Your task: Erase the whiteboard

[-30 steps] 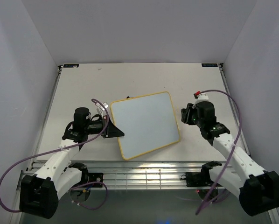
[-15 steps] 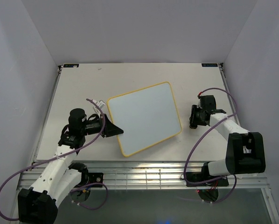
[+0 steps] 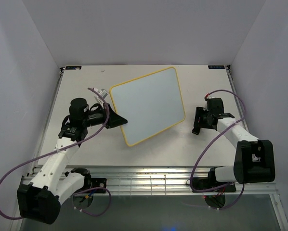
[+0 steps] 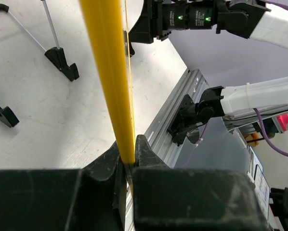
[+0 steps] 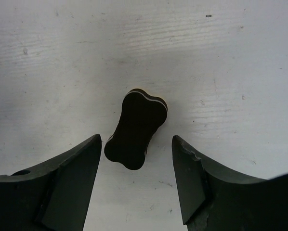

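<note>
The whiteboard (image 3: 146, 103) is blank, with a thin yellow frame. It is held tilted above the table, and my left gripper (image 3: 119, 121) is shut on its left edge. In the left wrist view the yellow frame (image 4: 108, 72) runs straight into the shut left gripper (image 4: 128, 150), and the board's two black feet (image 4: 62, 62) hang above the table. To the board's right, my right gripper (image 3: 197, 125) points down, open. The small black eraser (image 5: 136, 129) lies on the table between the spread fingers of the right gripper (image 5: 137, 140), touched by neither.
A metal rail (image 3: 149, 183) runs along the table's near edge between the arm bases. Purple cables (image 3: 9, 178) loop off both arms. White walls close in the table (image 3: 86, 86) on three sides.
The left gripper has carried the whiteboard up and toward the far side. The right gripper has swung down over the table and opened, and the eraser now lies free beneath it.
</note>
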`<state>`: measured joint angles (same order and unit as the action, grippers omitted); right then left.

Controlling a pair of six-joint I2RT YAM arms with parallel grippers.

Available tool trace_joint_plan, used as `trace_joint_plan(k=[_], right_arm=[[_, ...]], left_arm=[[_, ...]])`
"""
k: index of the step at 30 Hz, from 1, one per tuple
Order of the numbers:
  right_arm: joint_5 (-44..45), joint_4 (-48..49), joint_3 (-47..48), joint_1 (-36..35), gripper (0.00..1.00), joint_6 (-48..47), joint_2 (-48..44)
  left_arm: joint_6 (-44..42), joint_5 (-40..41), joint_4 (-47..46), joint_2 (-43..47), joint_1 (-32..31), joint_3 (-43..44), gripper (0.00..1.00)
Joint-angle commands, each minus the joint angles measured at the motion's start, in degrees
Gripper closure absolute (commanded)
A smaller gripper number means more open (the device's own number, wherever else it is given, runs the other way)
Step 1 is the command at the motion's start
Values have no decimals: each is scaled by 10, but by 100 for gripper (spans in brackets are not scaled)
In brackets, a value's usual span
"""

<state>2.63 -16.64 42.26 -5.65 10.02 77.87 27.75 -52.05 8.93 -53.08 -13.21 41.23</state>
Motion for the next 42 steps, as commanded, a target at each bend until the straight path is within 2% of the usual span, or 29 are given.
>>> trace_joint_plan(k=[1, 7, 8, 10, 11, 12, 15, 17, 21, 31, 37, 42], right_arm=[[5, -6, 5, 1, 34, 5, -41], [7, -29, 0, -1, 30, 7, -147], [5, -28, -3, -1, 27, 4, -166], [-3, -28, -12, -1, 11, -1, -226], [-15, -29, -13, -1, 6, -4, -244], [-20, -30, -13, -1, 10, -7, -279], [-57, -41, -9, -2, 10, -13, -335], [-65, -57, -1, -2, 10, -13, -362], [-80, -52, -9, -23, 10, -10, -397], [-63, -51, -9, -65, 10, -19, -396], [-68, -46, -13, -69, 10, -19, -398], [-71, -45, -15, -70, 10, -18, -396]], left_arm=[[-45, -52, -85, -45, 2, 81, 100], [-104, -147, -163, -174, 37, 164, 100], [-114, -163, -166, -191, 56, 176, 100], [-141, -231, -173, -248, 78, 201, 100], [-181, -241, -169, -264, 87, 221, 100], [-198, -248, -168, -279, 91, 227, 100], [-256, -274, -171, -333, 103, 256, 100], [-286, -326, -171, -376, 126, 286, 100], [-304, -383, -175, -433, 180, 317, 100], [-402, -419, -92, -525, 184, 378, 100], [-420, -436, -92, -532, 181, 363, 100], [-406, -473, -100, -572, 179, 365, 100]])
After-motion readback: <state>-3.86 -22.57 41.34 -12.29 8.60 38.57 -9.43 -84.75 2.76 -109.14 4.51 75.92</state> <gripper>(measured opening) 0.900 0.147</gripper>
